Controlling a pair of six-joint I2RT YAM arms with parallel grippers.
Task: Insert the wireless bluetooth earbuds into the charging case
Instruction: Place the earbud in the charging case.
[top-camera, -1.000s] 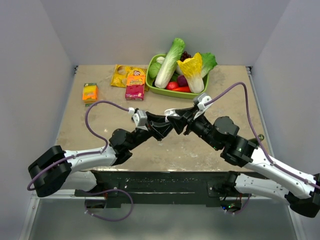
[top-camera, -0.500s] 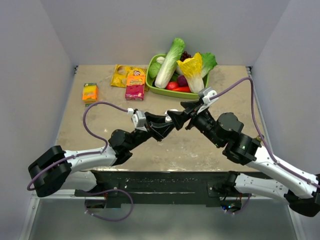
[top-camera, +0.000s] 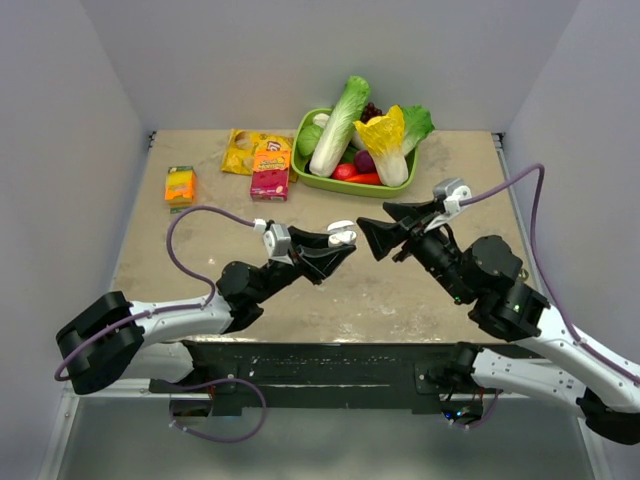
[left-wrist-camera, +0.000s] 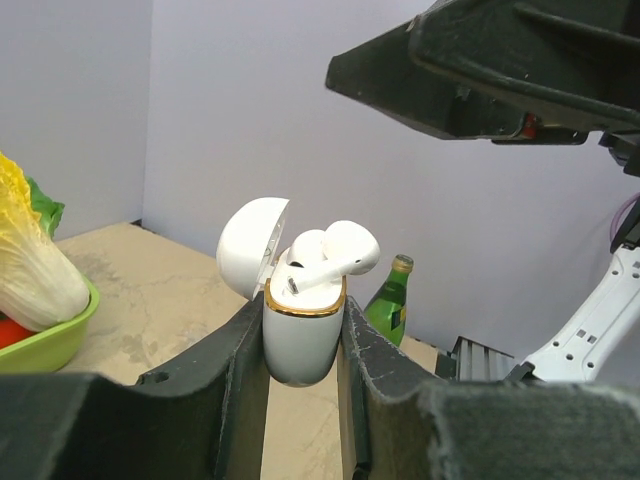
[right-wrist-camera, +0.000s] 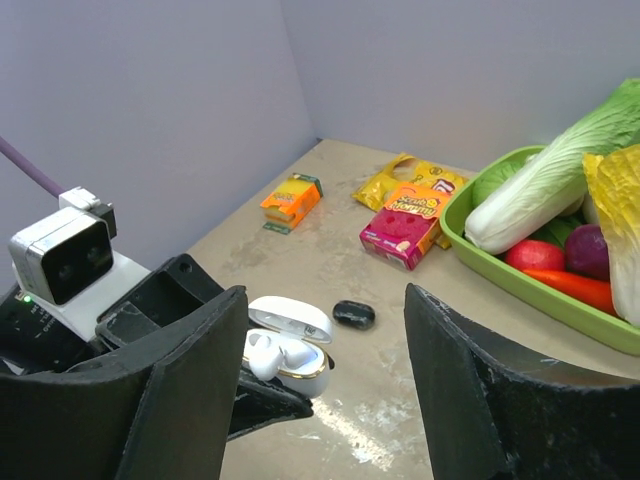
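The charging case is held upright above the table, clamped by the left gripper, lid swung back, the wireless bluetooth earbuds sitting high in it. The right gripper is spread wide and empty, just apart. A bud could be spilled by a tilt or nudge; bare surface is left below, the vegetable tray well behind.

Both arms have glossy white plastic links and matt black joint housings. A thin purple cable runs to each small white wrist camera box. The black wedge-shaped fingers carry pale scuffs at the edges.
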